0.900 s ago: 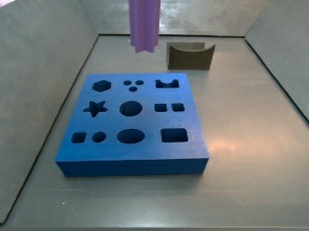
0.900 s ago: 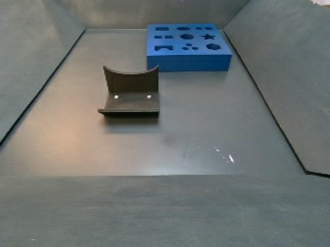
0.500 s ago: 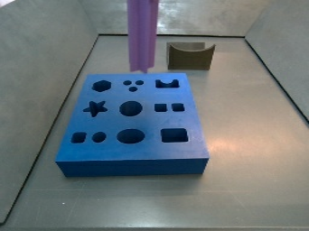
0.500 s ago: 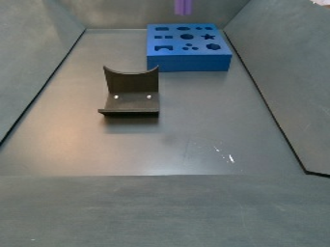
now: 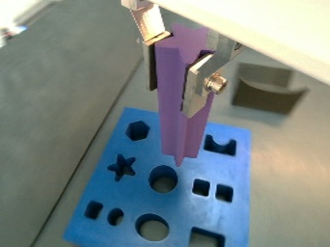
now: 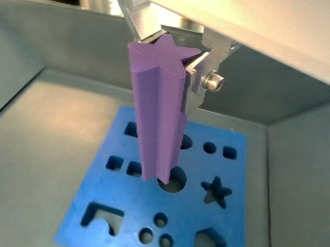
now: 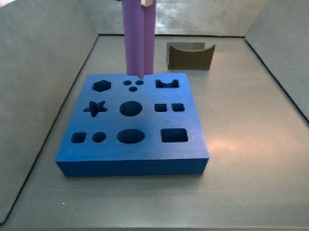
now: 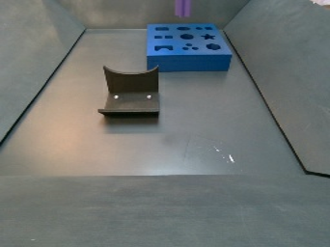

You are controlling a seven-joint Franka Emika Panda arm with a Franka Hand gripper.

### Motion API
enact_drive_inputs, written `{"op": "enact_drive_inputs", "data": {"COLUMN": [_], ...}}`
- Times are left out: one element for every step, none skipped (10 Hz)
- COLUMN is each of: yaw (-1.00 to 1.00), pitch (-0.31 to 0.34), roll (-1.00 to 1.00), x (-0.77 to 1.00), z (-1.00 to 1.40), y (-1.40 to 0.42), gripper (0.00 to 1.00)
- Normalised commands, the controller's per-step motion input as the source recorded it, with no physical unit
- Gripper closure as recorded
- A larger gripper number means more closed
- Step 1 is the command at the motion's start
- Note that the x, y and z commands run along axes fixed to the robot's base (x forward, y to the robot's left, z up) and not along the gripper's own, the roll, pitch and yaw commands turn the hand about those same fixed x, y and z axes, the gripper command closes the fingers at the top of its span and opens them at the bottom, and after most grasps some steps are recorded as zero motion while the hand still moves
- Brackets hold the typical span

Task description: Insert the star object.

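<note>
My gripper (image 5: 178,68) is shut on the star object (image 5: 180,101), a long purple ridged peg held upright; its star-shaped top shows in a wrist view (image 6: 161,58). The peg hangs above the blue block (image 7: 133,149) with shaped holes, its lower end (image 7: 137,70) over the block's rear part, apart from the surface. The star hole (image 7: 97,109) lies toward the block's left side, and also shows in both wrist views (image 5: 123,166) (image 6: 217,191). In a side view only the peg's tip (image 8: 184,7) shows above the block (image 8: 194,60). The gripper's body is cut off in both side views.
A small brown notched block (image 7: 191,56) stands behind the blue block, and shows nearer the camera in a side view (image 8: 129,94). Grey sloped walls (image 7: 49,99) enclose the floor on all sides.
The peg has come down in my gripper toward the blue block's rear part. The blocks have not moved.
</note>
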Motion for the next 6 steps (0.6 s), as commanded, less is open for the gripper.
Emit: {"op": "enact_drive_inputs", "data": {"yaw": [-1.0,-1.0,-1.0,-0.65,-0.44,-0.23], "pitch": [-0.049,-0.04,-0.021,-0.024,-0.047,-0.09], "roll": [-0.01,0.0,0.0,0.01,0.0,-0.05], "x": [0.0,0.0,-0.01,-0.63,-0.8,-0.89], "z": [0.0,0.0,-0.15,-0.34,-0.41,-0.57], "y": [0.0,0.0,0.0,0.0,0.0,0.0], "gripper": [1.0,1.0,1.0,1.0,1.0,1.0]}}
